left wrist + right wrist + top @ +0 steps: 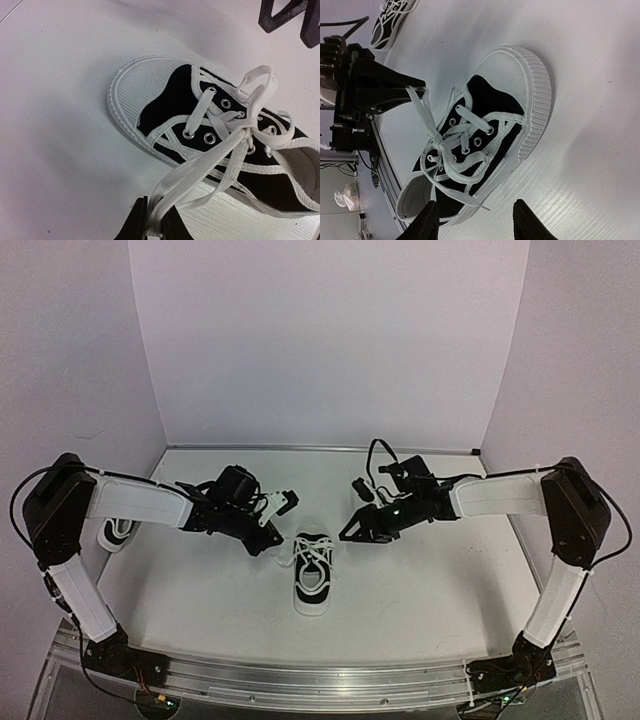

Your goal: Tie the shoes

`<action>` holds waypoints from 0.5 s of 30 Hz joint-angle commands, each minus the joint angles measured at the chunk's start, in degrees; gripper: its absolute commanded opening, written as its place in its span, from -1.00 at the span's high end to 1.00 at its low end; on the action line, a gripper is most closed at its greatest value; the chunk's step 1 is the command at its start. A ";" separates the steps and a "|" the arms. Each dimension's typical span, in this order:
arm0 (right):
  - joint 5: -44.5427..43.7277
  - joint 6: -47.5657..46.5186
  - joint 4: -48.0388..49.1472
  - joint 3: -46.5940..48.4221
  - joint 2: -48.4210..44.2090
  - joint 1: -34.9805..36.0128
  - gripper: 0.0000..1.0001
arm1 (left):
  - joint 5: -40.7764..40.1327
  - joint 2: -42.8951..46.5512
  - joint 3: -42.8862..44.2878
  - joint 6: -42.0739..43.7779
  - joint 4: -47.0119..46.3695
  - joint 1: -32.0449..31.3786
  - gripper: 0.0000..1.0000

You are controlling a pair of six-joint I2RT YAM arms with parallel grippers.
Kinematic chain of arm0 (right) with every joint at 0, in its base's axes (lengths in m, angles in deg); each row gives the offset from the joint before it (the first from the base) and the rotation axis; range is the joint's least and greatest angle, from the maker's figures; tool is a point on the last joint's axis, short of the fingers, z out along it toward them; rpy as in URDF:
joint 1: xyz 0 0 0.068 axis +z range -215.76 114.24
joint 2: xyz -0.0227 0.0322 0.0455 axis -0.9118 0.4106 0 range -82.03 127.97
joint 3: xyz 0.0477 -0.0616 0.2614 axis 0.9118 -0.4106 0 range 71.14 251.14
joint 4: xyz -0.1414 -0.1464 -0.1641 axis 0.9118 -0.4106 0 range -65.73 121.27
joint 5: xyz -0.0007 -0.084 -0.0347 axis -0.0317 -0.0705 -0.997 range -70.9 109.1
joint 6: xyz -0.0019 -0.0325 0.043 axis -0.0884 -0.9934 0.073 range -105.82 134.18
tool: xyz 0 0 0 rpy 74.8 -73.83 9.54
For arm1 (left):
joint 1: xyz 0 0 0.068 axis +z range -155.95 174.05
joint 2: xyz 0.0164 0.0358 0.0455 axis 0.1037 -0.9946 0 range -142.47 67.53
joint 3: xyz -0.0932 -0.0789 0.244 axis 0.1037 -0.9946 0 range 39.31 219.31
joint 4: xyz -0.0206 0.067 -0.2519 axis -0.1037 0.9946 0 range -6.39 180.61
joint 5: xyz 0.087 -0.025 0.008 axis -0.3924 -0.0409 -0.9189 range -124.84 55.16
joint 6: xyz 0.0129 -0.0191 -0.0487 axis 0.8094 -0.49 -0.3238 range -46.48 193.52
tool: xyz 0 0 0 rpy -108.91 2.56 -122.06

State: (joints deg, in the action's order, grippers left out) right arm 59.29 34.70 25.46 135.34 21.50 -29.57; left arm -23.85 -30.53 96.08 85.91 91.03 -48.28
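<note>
At 6 o'clock in the left wrist view, closest to the lens, we see the left gripper (152, 222). Its two black fingers (135, 222) are drawn narrow and pinch a flat white lace (200, 170). The lace rises toward 1 o'clock to a loose knot over the eyelets of the centre shoe (170, 100), whose ribbed white toe cap lies at 9 o'clock in that view. In the right wrist view the right gripper (477, 222) shows at 6 o'clock. Its fingers (530, 222) are spread wide and grip nothing, with the heel end of the same shoe lying beneath and between them. From above, we find this shoe at the middle of the white table (420, 580), toe toward 12 o'clock. The left gripper is just beside it at 10 o'clock and the right gripper is near it at 2 o'clock. The second shoe (118, 532) rests at 9 o'clock on the table, well apart from the first and partly hidden behind the left arm. We cannot tell how its laces lie.
</note>
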 commanded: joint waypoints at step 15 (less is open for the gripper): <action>-6.37 1.21 3.09 4.02 7.18 3.34 0.17 | 0.96 -1.67 2.68 0.87 -1.07 -0.21 0.79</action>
State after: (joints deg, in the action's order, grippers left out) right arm 54.98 35.48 27.12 136.04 27.48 -26.20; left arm -23.47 -32.00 96.63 85.92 91.05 -48.34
